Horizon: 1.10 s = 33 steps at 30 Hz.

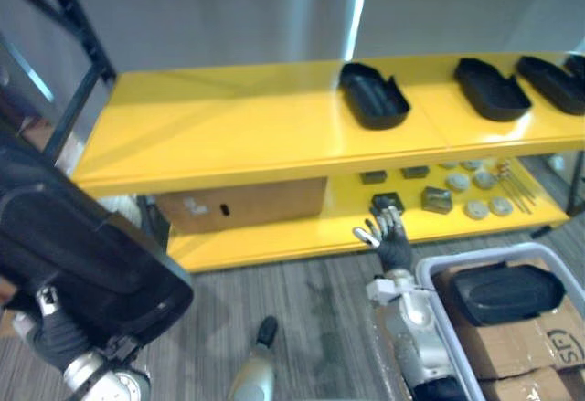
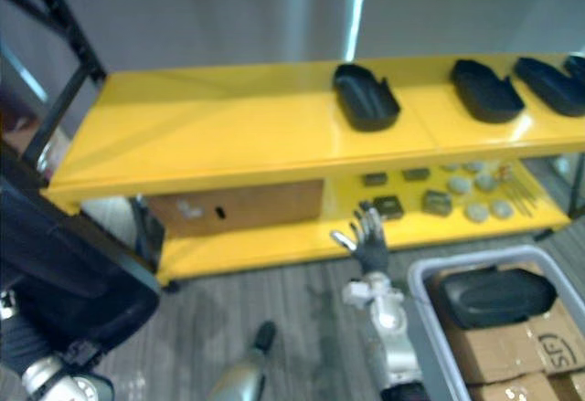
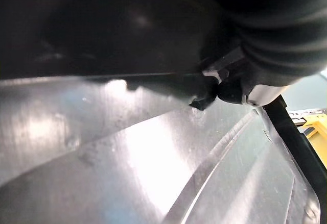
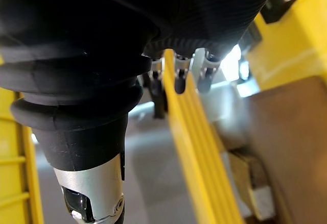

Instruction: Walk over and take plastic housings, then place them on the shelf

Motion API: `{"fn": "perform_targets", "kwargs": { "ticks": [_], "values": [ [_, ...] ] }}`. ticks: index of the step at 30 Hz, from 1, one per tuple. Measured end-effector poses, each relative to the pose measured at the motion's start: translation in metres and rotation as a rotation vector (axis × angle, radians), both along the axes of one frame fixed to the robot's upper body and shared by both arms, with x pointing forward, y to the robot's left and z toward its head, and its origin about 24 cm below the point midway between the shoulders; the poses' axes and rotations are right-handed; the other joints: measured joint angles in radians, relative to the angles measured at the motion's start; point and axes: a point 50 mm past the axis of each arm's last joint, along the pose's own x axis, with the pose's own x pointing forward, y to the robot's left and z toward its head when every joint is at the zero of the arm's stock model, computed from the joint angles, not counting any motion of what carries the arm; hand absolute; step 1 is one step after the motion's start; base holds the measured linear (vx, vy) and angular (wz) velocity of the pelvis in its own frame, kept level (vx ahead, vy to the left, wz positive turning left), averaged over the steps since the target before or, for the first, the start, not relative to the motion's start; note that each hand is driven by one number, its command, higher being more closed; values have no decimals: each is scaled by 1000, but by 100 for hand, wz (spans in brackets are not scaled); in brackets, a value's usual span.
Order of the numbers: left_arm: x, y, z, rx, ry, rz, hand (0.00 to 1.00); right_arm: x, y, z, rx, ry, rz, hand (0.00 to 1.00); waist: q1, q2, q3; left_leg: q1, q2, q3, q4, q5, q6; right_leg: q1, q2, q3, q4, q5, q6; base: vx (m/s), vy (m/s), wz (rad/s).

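Left eye view: black housing [image 1: 91, 255] sits above left hand [image 1: 53, 339], grip cannot be told; right hand [image 1: 391, 237] splayed.

Yellow shelf [image 1: 228, 127], black housings [image 1: 374, 96] on top, cardboard box [image 1: 242, 205] below

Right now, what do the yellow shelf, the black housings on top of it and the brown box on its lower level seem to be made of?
Yellow shelf: probably painted metal, glossy; it reflects light in soft patches.
Black housings: moulded plastic, it seems, semi-matt, with smooth rounded rims and a faint sheen.
Brown box: likely cardboard, dull brown, flat-sided, with a small cut-out hole.
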Motion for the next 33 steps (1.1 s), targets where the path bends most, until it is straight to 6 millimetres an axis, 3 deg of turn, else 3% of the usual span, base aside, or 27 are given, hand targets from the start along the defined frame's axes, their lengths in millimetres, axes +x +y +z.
{"fn": "perform_targets", "kwargs": {
  "ticks": [1, 2, 6, 10, 12, 15, 16, 17, 19, 20, 21, 22, 23, 25, 29, 31, 32, 33],
  "values": [
    [-4, -3, -2, -13, 5, -33, 100, -1, -3, 1, -19, -4, -23, 0, 5, 15, 10, -19, -26, 14, 146, 18, 18, -16, -9, 8, 7, 0, 8, -93, 59, -2],
    [-9, -5, 2, -8, -6, -51, 100, -4, -5, 4, -25, -23, -35, 0, -5, 29, 1, 8, -29, 40, 109, 15, -17, -29, 1, 14, 15, -2, 18, -69, 18, 6],
    [-8, -9, 26, 52, -131, -99, 100, -8, -9, 16, -57, -79, -47, 0, -7, 23, 1, 39, -45, 39, 11, 69, -13, -44, -19, 1, 23, -3, 23, -38, -5, 7],
    [2, -14, 49, 145, -242, -195, 100, -8, -17, 18, -76, -87, -59, 0, -8, 11, 7, 86, -97, 31, 1, 67, -4, 1, -65, -2, 55, 6, 34, 53, 26, 19],
    [7, -14, 55, 191, -255, -237, 100, -9, -26, 18, -87, -81, -85, 0, -15, 11, 7, 99, -112, 19, 0, 58, 4, 0, -83, 4, 113, 13, 21, 44, 48, 34],
    [9, -13, 58, 238, -239, -276, 100, -10, -36, 16, -95, -73, -113, 0, -29, 9, 9, 161, -115, 8, -20, 37, 10, -54, -123, 82, 320, 88, -85, 60, 63, 15],
    [8, -10, 59, 267, -216, -265, 100, -10, -39, 17, -94, -78, -117, 0, -31, 4, 11, 191, -116, 9, -28, 26, 18, -96, -143, 137, 422, 164, -109, 82, 49, 1],
    [8, -8, 59, 274, -210, -262, 100, -10, -40, 17, -92, -81, -117, 0, -31, 1, 13, 203, -116, 12, -34, 23, 20, -115, -148, 160, 454, 198, -119, 165, 72, -4],
    [6, -3, 59, 282, -184, -243, 100, -11, -44, 17, -85, -83, -131, 0, -32, -2, 13, 233, -114, 21, -65, 17, 28, -173, -152, 235, 525, 324, -135, 194, 64, -5],
    [7, -2, 59, 290, -171, -241, 100, -13, -46, 16, -79, -81, -143, 0, -37, 1, 13, 245, -113, 20, -70, 9, 40, -204, -153, 262, 561, 426, -131, 176, 33, 0],
    [8, -2, 60, 309, -166, -242, 100, -14, -46, 15, -74, -77, -144, 0, -38, 1, 14, 256, -106, 11, -71, 2, 51, -227, -154, 280, 593, 448, -127, 219, 13, 6],
    [10, -1, 62, 331, -161, -238, 100, -14, -45, 15, -70, -79, -133, 0, -48, 10, 19, 264, -103, -5, -67, -11, 70, -258, -147, 279, 632, 274, -105, 198, -16, 10],
    [14, -2, 63, 323, -165, -238, 100, -13, -44, 16, -73, -89, -121, 0, -60, 9, 18, 280, -96, -13, -67, -20, 81, -288, -123, 274, 620, 155, -99, 203, -22, 10],
    [22, -8, 63, 299, -177, -260, 100, -14, -46, 17, -81, -91, -124, 0, -73, 17, 22, 308, -88, -24, -60, -41, 88, -304, -76, 282, 495, 86, -109, 128, -48, 15],
    [38, -24, 62, 269, -192, -322, 100, -19, -53, 30, -105, -144, -133, 0, -104, 27, 26, 310, -77, -64, -3, -93, 73, -335, 16, 397, 227, 74, -111, 72, -124, 36],
    [42, -30, 61, 267, -189, -362, 100, -24, -56, 51, -126, -232, -139, 0, -122, 2, 13, 283, -86, -86, 36, -128, 42, -300, 64, 481, 42, 59, -107, 38, -197, 73],
    [44, -33, 61, 266, -190, -375, 100, -25, -59, 56, -133, -253, -146, 0, -129, -13, 4, 277, -93, -89, 42, -136, 40, -291, 73, 498, 22, 73, -65, 137, -309, 119],
    [46, -41, 60, 258, -188, -413, 100, -32, -69, 64, -131, -288, -174, 0, -141, -15, -14, 259, -79, -43, 129, -164, 57, -275, 70, 474, 26, 95, -55, 182, -254, 108]
  ]
}}
